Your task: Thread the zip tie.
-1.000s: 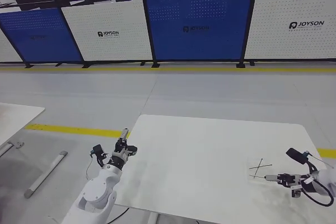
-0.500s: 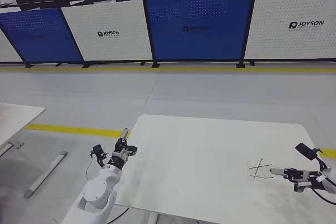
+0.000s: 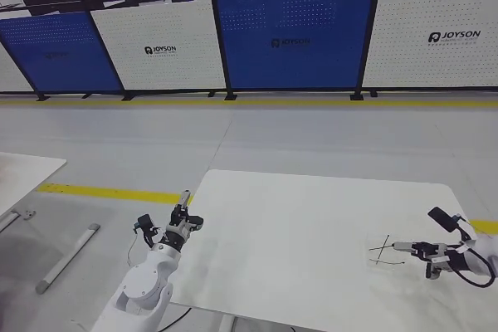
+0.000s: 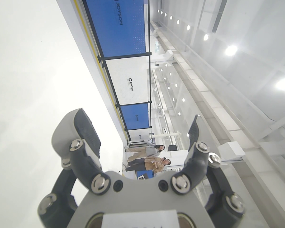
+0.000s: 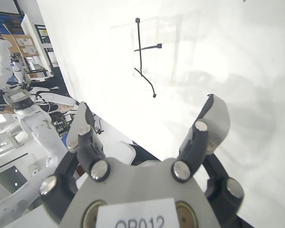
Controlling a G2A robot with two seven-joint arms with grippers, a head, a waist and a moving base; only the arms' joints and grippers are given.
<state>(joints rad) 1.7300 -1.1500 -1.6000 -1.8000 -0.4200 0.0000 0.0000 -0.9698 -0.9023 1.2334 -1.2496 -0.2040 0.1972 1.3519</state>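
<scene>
Take the desk (image 3: 299,241) from above as a clock face, far edge at twelve. The zip ties (image 3: 385,247) are out toward four o'clock, three thin black strips in a loose heap. The long tie (image 5: 139,34) lies straight and the short tie (image 5: 149,47) is laid across it. The curved tie (image 5: 147,80) crosses the long one's tail and bends off, with its head on the side nearest the arm.

And there's the right gripper (image 3: 400,246), just beside the heap on the three o'clock side, low over the desk, fingers spread wide, nothing between them. So this looks like the pick-up, the very start of the job.

To do it well, I'd go for the curved tie. Its head end lies apart from the other two, so there's less chance of dragging them along. These straps are flat and thin, so the fingers want to straddle the strap across its width, get right down at the desk surface, close firmly and lift gently. Grabbing near one end would leave the other end free for threading.

Over at the nine-to-ten o'clock edge, well apart from all this, the left gripper (image 4: 137,117) points level, fingers apart and empty. It'll have to come across before any threading happens.
</scene>
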